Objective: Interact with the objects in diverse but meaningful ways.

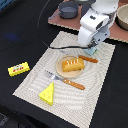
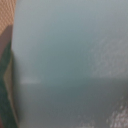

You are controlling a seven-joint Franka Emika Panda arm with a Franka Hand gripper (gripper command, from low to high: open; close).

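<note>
My gripper is down at the far edge of the placemat, right over the pale blue milk carton, of which only a sliver shows below the hand. In the wrist view the carton fills nearly the whole picture, very close and blurred, and my fingers are hidden. The orange-brown bread loaf lies on a round wooden plate just towards the exterior view's left of the gripper. The yellow cheese wedge stands at the mat's near edge. The flat yellow box lies off the mat. The dark grey pan is at the back.
A knife with an orange handle lies beside the plate and a fork with an orange handle lies in front of it. The woven placemat is on a dark table. A brown board and a bowl are at the back.
</note>
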